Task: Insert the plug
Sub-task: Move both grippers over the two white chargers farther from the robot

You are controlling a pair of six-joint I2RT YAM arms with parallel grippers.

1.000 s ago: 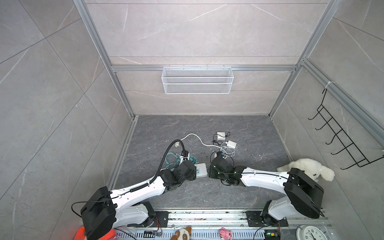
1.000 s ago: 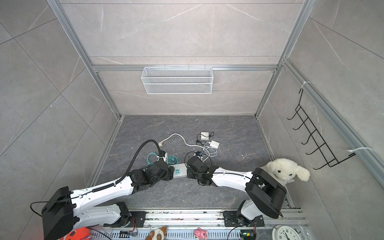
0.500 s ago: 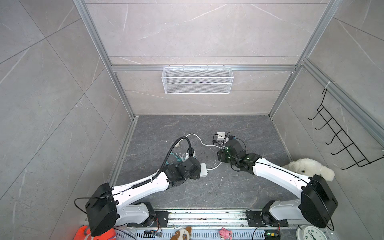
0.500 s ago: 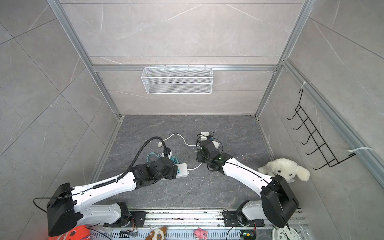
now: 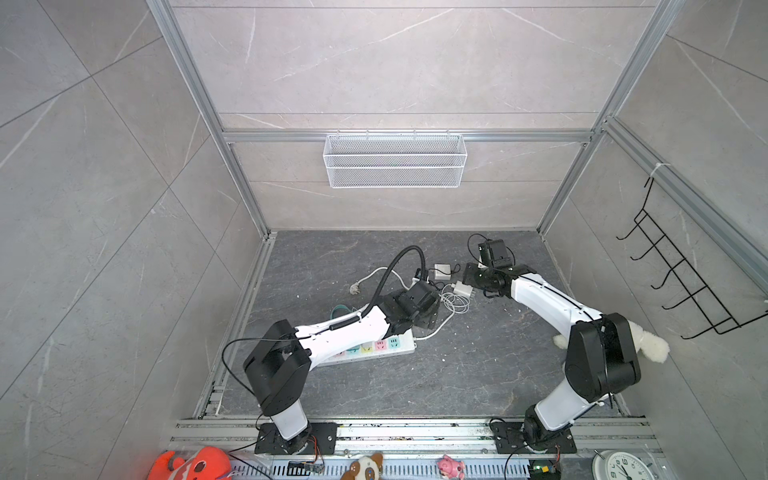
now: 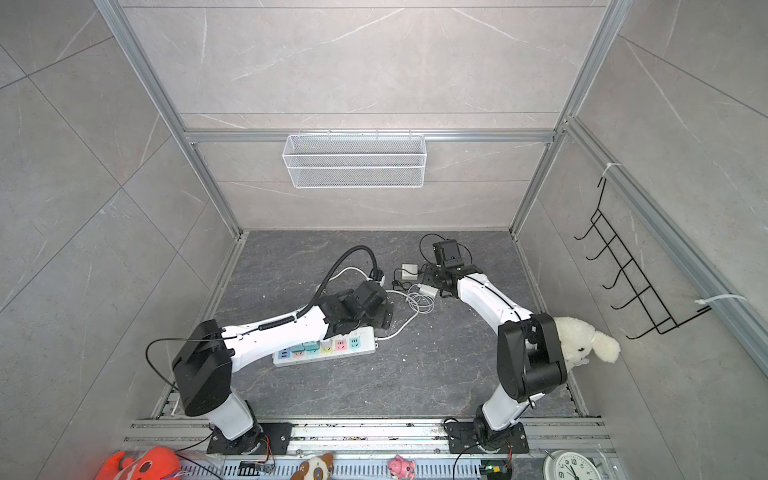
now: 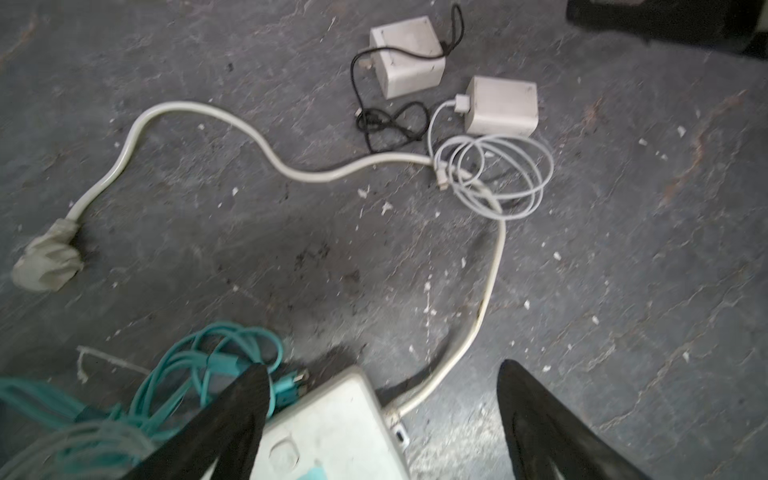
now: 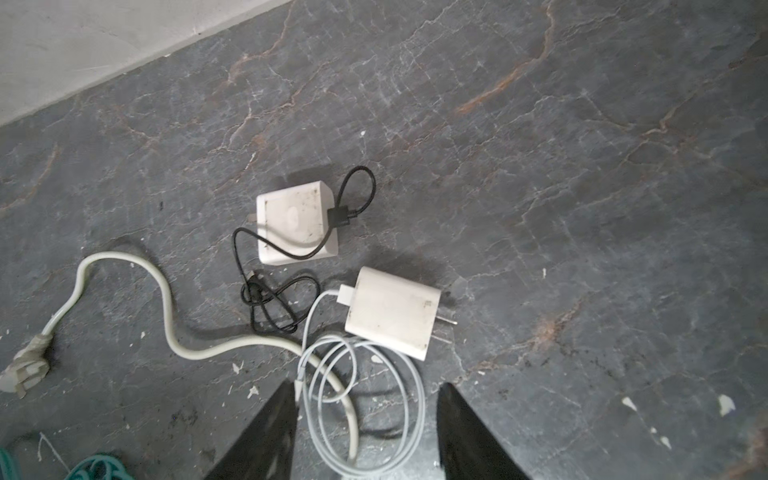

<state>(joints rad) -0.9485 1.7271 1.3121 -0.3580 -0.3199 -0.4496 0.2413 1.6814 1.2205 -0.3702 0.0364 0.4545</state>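
Right wrist view: the right claw (image 8: 365, 386) hangs with fingers spread and nothing between them (a coiled white cable (image 8: 422, 415) lies beneath), just short of the white plug (image 8: 392, 311). The plug lies flat on the dark tabletop (image 8: 582, 208) beside a second charger (image 8: 295, 222), apart from the power strip (image 5: 374, 347). The left claw (image 7: 381, 365) gapes wide over that strip's cord end, holding nothing.

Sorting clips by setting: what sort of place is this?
Probably a robot test cell dressed as a bathroom: tiled walls on aluminium framing, a hung wire basket and hook rack, two rail-mounted arms.
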